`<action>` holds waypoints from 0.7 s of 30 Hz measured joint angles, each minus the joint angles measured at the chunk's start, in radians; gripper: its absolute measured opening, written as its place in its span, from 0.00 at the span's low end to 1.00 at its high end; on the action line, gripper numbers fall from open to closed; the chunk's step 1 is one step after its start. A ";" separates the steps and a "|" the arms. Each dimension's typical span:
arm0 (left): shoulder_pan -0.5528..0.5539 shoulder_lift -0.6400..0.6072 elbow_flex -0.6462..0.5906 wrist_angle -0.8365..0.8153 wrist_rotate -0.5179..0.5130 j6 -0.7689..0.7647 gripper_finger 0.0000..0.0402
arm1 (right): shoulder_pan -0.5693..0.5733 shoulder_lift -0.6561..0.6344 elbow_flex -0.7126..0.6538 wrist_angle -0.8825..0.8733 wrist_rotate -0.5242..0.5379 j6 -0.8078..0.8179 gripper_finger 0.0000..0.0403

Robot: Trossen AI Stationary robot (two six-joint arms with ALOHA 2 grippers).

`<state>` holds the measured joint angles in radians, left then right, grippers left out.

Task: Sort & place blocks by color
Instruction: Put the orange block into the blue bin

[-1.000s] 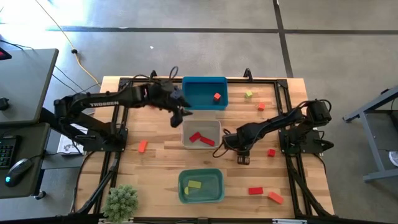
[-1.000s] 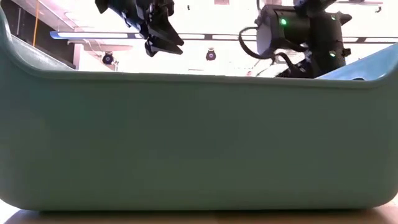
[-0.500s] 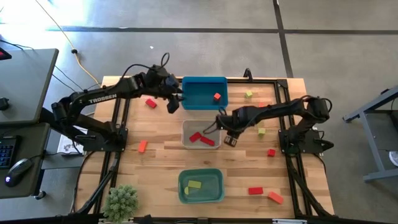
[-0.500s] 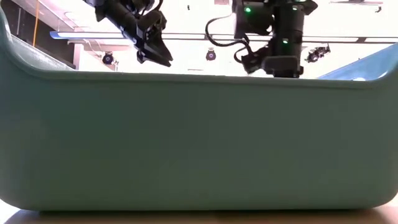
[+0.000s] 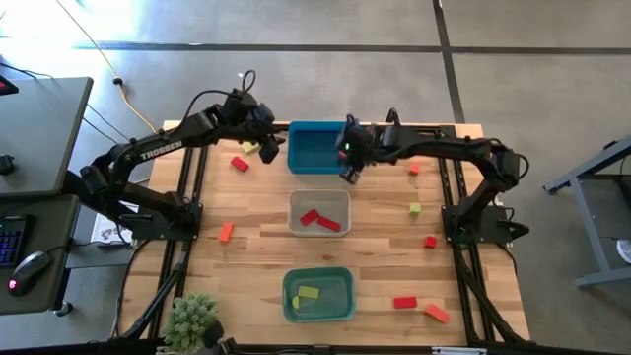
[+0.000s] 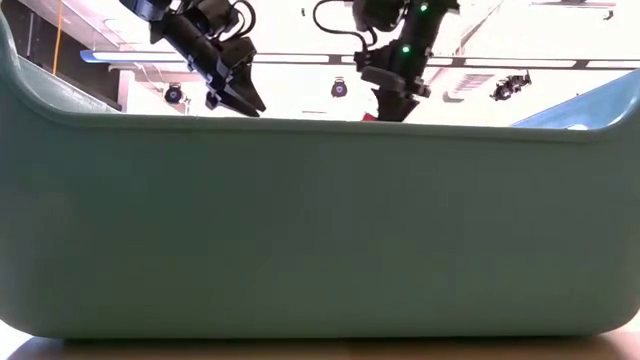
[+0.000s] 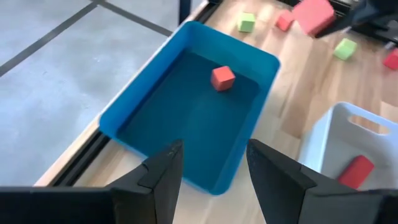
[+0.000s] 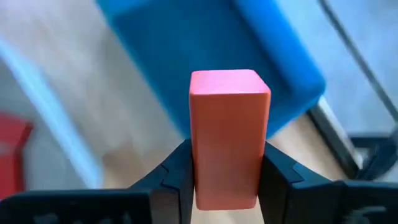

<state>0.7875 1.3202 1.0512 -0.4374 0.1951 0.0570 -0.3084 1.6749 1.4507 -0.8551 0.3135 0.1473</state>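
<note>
My right gripper (image 5: pixel 348 170) hangs over the near right part of the blue bin (image 5: pixel 317 148), shut on an orange bar block (image 8: pixel 229 124). One orange cube (image 7: pixel 222 78) lies on the blue bin's floor. My left gripper (image 5: pixel 268 150) hovers open and empty beside the bin's left wall, its fingers (image 7: pixel 163 177) apart. Red blocks (image 5: pixel 319 218) lie in the clear-grey bin (image 5: pixel 296 202). Yellow-green blocks (image 5: pixel 307 294) lie in the teal bin (image 5: pixel 345 279). My right gripper pinches the orange bar between its two fingers (image 8: pixel 174 177), on two opposite long sides near one end (image 8: pixel 200 177). The fingers slant down and lie along the bar, whose other end sticks out past the fingertips. The bar is lifted clear, above the blue bin.
Loose blocks lie on the wooden table: red (image 5: pixel 239 163), yellow-green and orange (image 5: pixel 226 232) on the left, orange (image 5: pixel 414 169), yellow-green (image 5: pixel 415 208), red (image 5: pixel 430 241), red (image 5: pixel 405 302) and orange (image 5: pixel 437 313) on the right. A small plant (image 5: pixel 192 318) stands at the near left corner.
My right gripper has risen from low beside the clear-grey bin's right side and swung toward the table's far edge to above the blue bin, rolling as it went and carrying the orange bar. My left gripper has moved toward the far left, from the blue bin's near left corner to beside its left wall.
</note>
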 joint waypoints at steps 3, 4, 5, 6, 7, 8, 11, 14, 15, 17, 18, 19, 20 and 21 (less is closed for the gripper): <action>0.029 0.000 0.000 0.000 0.000 0.013 0.42 | -0.066 0.000 0.000 0.113 -0.062 -0.045 0.26; 0.038 0.000 0.000 0.000 0.000 0.028 0.42 | -0.086 0.000 -0.005 0.152 -0.080 -0.054 0.26; 0.048 0.000 0.000 0.000 0.000 0.044 0.42 | -0.106 0.000 -0.011 0.183 -0.092 -0.059 0.26; 0.058 0.000 0.000 0.000 0.000 0.056 0.42 | -0.125 0.000 -0.013 0.204 -0.106 -0.065 0.26; 0.067 0.000 0.000 0.000 0.000 0.059 0.42 | -0.143 0.001 -0.014 0.225 -0.117 -0.071 0.26; 0.079 0.000 0.000 0.000 0.000 0.059 0.42 | -0.159 0.003 -0.014 0.252 -0.127 -0.076 0.26; 0.107 0.008 0.000 0.002 -0.011 0.036 0.42 | -0.207 0.011 -0.014 0.302 -0.174 -0.077 0.26; 0.132 0.023 -0.001 -0.001 -0.058 -0.006 0.42 | -0.246 0.033 -0.014 0.357 -0.243 -0.077 0.26; 0.139 0.029 -0.001 -0.001 -0.070 -0.018 0.42 | -0.256 0.042 -0.014 0.373 -0.262 -0.077 0.26; 0.152 0.045 -0.001 -0.002 -0.074 -0.037 0.42 | -0.276 0.067 -0.014 0.411 -0.305 -0.077 0.26; 0.158 0.054 -0.001 -0.002 -0.077 -0.050 0.42 | -0.284 0.082 -0.014 0.417 -0.323 -0.077 0.26; 0.164 0.062 -0.001 -0.001 -0.077 -0.063 0.42 | -0.291 0.097 -0.014 0.419 -0.339 -0.077 0.26; 0.170 0.071 -0.001 0.000 -0.076 -0.076 0.42 | -0.298 0.112 -0.014 0.423 -0.349 -0.077 0.26; 0.175 0.082 -0.001 0.000 -0.076 -0.089 0.42 | -0.306 0.125 -0.014 0.423 -0.358 -0.077 0.26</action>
<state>0.9627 1.4018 1.0504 -0.4370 0.1188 -0.0315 -0.6140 1.7994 1.4366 -0.4326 -0.0443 0.0701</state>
